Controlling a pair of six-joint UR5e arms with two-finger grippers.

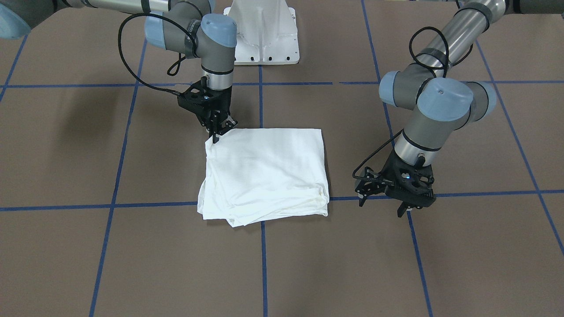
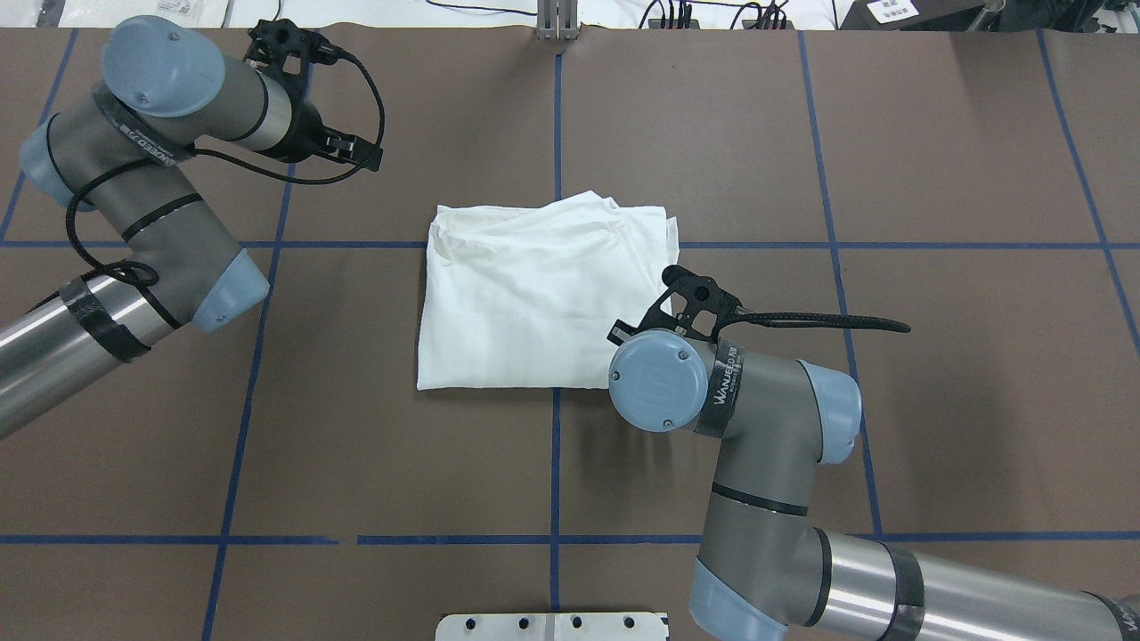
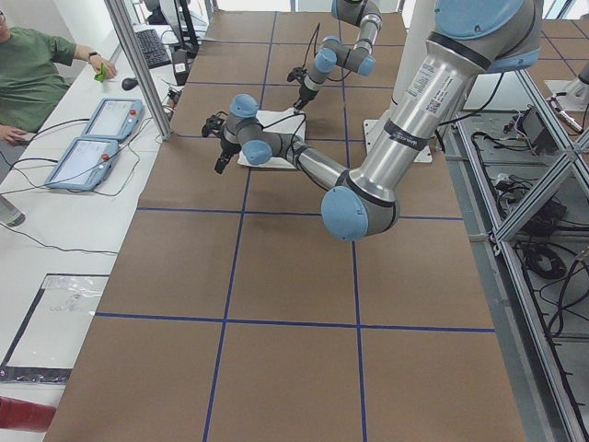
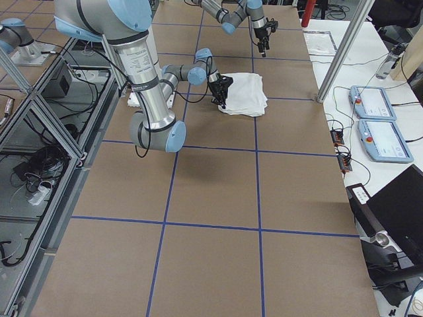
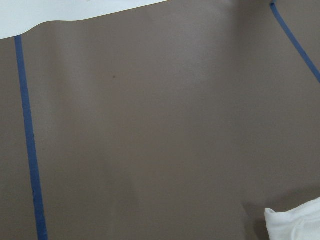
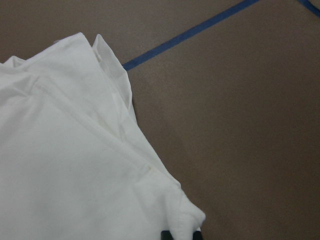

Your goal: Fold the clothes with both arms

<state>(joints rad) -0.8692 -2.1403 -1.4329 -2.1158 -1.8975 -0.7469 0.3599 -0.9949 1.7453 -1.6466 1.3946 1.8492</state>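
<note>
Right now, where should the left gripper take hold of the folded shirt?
Probably the shirt corner farthest from the robot on its left, approached sideways from where the left gripper hangs open: stacked layers bulge there, offering a raised edge. The right gripper pinches the opposite corner.

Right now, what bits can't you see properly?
- The right gripper: overhead, its own wrist covers the fingertips.
- The left gripper: the front view shows it open, but its wrist view shows no fingers.
- The shirt: inner layers hidden under the top fold; both side views show it too small for detail.
</note>
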